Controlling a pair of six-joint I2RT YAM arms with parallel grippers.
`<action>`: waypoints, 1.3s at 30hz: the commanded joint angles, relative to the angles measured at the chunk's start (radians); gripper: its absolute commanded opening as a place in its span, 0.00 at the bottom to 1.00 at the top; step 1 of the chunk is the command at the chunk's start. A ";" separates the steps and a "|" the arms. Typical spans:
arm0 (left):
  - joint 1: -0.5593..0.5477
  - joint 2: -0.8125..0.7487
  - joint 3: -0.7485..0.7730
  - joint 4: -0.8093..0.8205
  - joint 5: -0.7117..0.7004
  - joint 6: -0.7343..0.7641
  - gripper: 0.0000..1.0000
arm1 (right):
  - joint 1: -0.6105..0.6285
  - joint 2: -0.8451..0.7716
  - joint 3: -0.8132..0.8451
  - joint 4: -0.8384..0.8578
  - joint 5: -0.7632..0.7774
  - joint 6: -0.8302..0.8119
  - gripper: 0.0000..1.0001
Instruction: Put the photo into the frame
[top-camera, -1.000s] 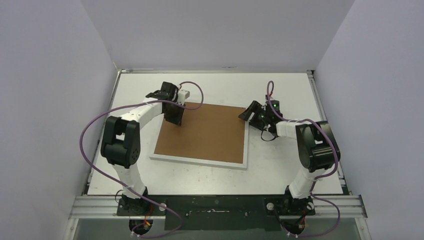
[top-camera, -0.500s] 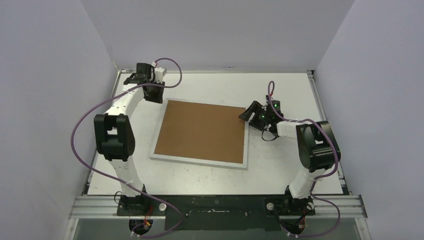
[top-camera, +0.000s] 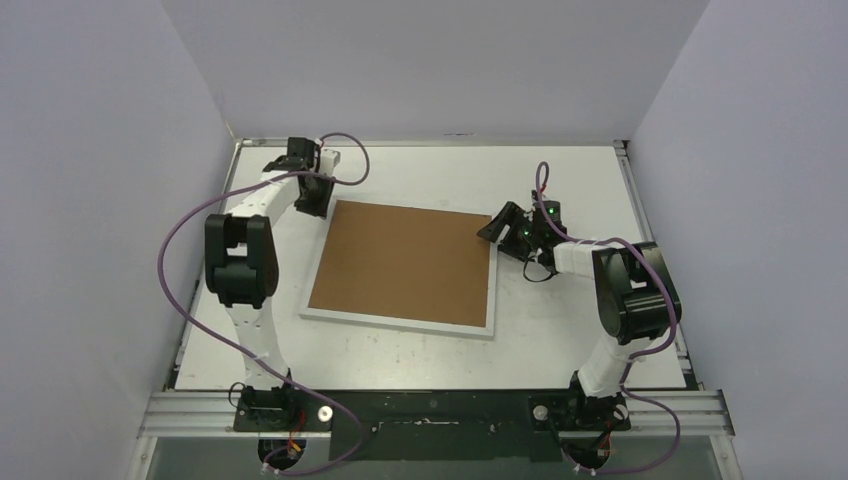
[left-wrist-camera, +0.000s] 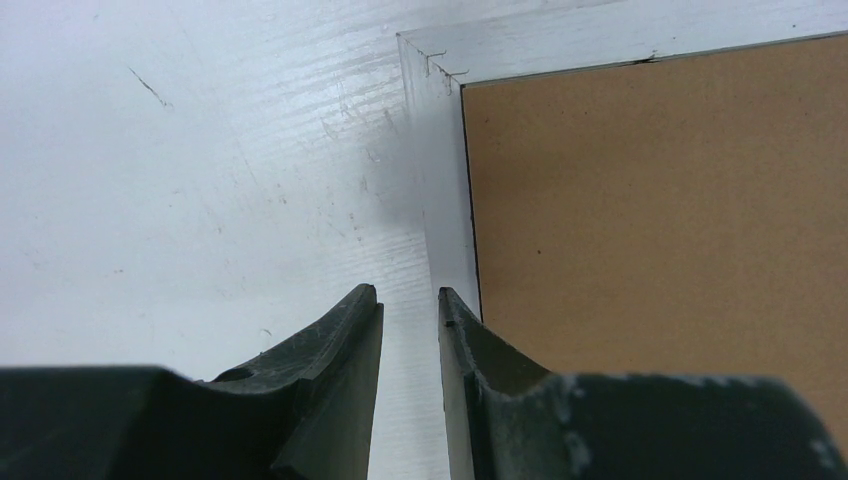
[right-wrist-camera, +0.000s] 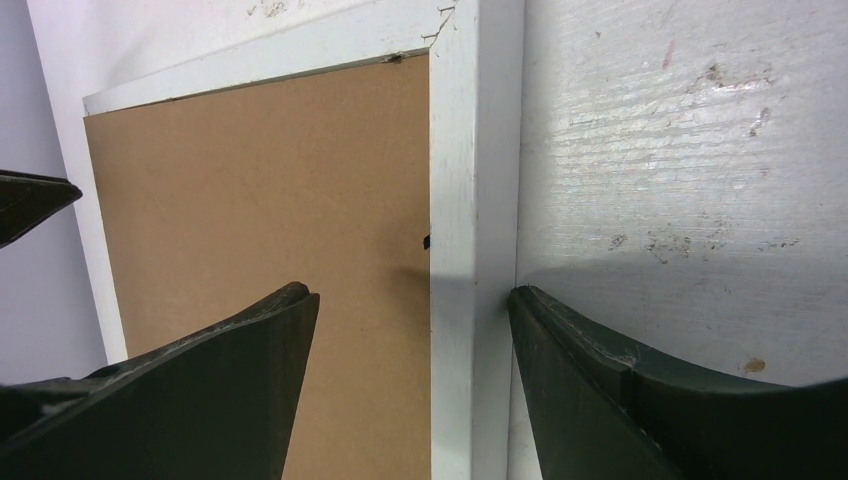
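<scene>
The white frame (top-camera: 400, 323) lies flat on the table with the brown cardboard backing board (top-camera: 405, 262) filling it. The photo is hidden. My left gripper (top-camera: 312, 205) hangs at the frame's far-left corner. In the left wrist view its fingers (left-wrist-camera: 410, 295) stand a narrow gap apart, empty, over the frame's left rail (left-wrist-camera: 445, 200) beside the board (left-wrist-camera: 650, 200). My right gripper (top-camera: 492, 228) is at the far-right corner. In the right wrist view it is wide open (right-wrist-camera: 412, 295) and straddles the frame's right rail (right-wrist-camera: 475, 180), with one finger over the board (right-wrist-camera: 260, 190) and one on the table.
The white table (top-camera: 440, 175) is walled by grey panels at the back and both sides. Purple cables loop from both arms. A metal rail (top-camera: 440, 410) runs along the near edge by the arm bases.
My left gripper left the board's far-left area, swung out to the far-left table corner, then came back to the frame's far-left corner. The right arm has not moved.
</scene>
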 joint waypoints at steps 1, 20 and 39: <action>-0.018 0.024 0.031 0.055 -0.021 0.011 0.26 | 0.000 -0.013 -0.017 -0.030 -0.018 0.002 0.72; -0.075 0.017 0.026 0.044 0.024 0.016 0.25 | -0.001 0.004 -0.016 -0.023 -0.047 0.000 0.72; -0.128 -0.007 -0.093 0.084 0.153 0.024 0.25 | 0.015 0.023 -0.019 -0.007 -0.054 0.010 0.72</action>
